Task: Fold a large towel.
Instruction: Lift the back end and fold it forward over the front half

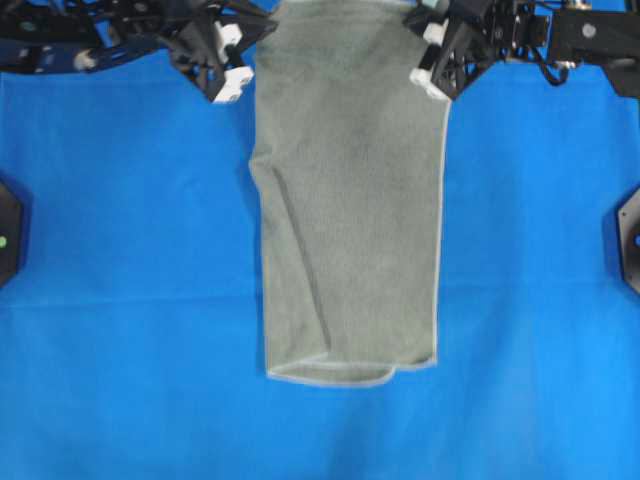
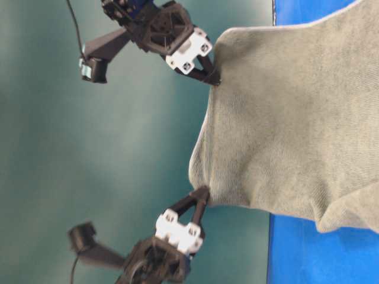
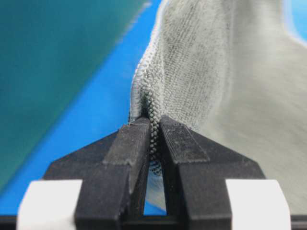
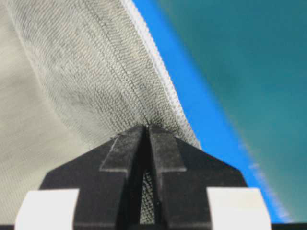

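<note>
Overhead exterior view: a bright blue table covering [image 1: 120,250] fills the frame, faintly creased, with a black fixture at its left edge [image 1: 8,240] and another at its right edge [image 1: 630,235]. In the table-level view a plain teal wall [image 2: 89,154] stands behind the table.

The towel [image 1: 350,200] is grey-green terry cloth with a thin pale hem. It runs as a long, narrow band down the middle of the covering. Its near end lies flat, with a long flap folded over along its left side. Its far end is lifted off the surface and stretched between the two arms.

The left gripper [image 1: 243,52] is clamped on the towel's far left corner; the left wrist view shows cloth pinched between its black fingers [image 3: 129,148]. The right gripper [image 1: 430,50] is likewise clamped on the far right corner, beside the hem.
</note>
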`<action>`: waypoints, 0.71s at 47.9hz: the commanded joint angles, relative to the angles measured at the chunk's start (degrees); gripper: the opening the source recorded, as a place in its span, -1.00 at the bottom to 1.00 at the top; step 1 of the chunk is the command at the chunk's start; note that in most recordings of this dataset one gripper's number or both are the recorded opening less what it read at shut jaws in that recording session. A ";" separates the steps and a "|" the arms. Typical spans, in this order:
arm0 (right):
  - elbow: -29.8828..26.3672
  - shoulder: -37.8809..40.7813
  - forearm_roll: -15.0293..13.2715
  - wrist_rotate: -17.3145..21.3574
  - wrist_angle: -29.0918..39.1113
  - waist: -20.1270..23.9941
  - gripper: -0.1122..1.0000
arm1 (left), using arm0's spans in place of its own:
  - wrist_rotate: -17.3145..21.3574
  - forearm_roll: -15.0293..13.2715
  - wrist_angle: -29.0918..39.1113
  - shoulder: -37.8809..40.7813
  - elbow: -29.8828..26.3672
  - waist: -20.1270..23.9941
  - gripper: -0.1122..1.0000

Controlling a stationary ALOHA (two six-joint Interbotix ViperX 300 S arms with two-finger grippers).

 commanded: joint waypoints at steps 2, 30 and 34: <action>1.58 -3.60 1.05 0.53 4.39 6.15 -0.75 | 0.09 0.09 0.44 -6.42 4.66 -5.19 -0.72; 5.36 -5.01 7.73 22.41 14.24 40.96 -0.75 | -9.84 -0.35 1.76 -8.88 16.44 -42.45 -0.72; 5.36 -3.96 7.73 25.58 13.89 43.24 -0.75 | -13.89 -0.35 1.58 -5.54 15.29 -45.70 -0.72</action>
